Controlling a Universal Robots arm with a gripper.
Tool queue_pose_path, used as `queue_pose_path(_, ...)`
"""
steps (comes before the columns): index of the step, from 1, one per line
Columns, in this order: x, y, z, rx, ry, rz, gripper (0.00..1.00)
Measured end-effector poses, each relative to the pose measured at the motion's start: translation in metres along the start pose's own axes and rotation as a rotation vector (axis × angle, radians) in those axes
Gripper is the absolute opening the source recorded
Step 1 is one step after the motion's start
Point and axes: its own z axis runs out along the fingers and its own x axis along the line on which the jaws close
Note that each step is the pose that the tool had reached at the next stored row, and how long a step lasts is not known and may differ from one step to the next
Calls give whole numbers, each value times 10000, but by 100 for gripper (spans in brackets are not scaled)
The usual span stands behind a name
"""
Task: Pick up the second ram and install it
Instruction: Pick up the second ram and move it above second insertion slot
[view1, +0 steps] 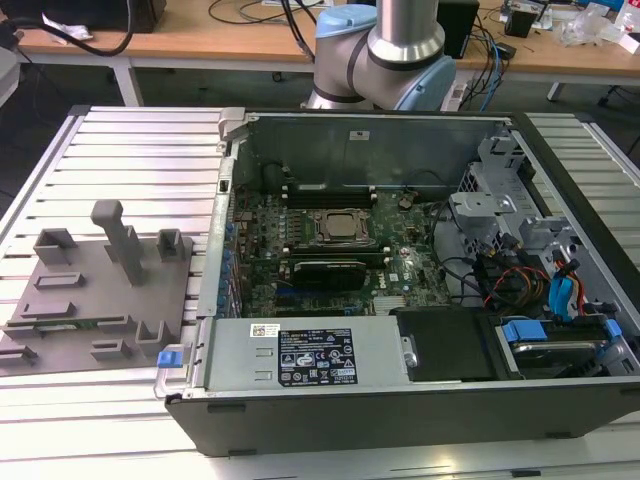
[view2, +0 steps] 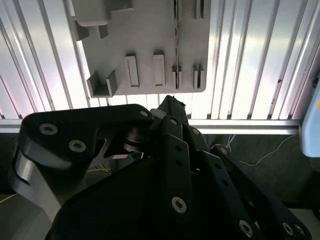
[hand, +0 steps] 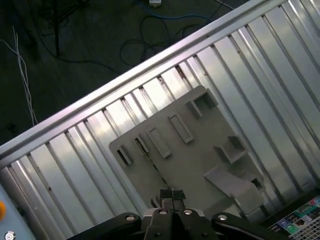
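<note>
Gripper (hand: 172, 195), closed, hangs over second ram (hand: 154, 167) in fixture (hand: 200, 150).

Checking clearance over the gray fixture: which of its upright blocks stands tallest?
The T-topped post near the middle of the gray fixture, in the exterior view; it rises well above the low blocks around it.

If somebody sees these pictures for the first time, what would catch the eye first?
The open computer case fills the exterior view's right, with its motherboard and silver processor laid bare. On the exterior view's left, a gray fixture with upright blocks lies on the ribbed metal table. In the first wrist view the black gripper hangs above that fixture, its jaws shut.
</note>
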Motion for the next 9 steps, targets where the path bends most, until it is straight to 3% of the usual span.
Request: queue_pose_path(9, 0, 0, 0, -21, 40, -877, 10)
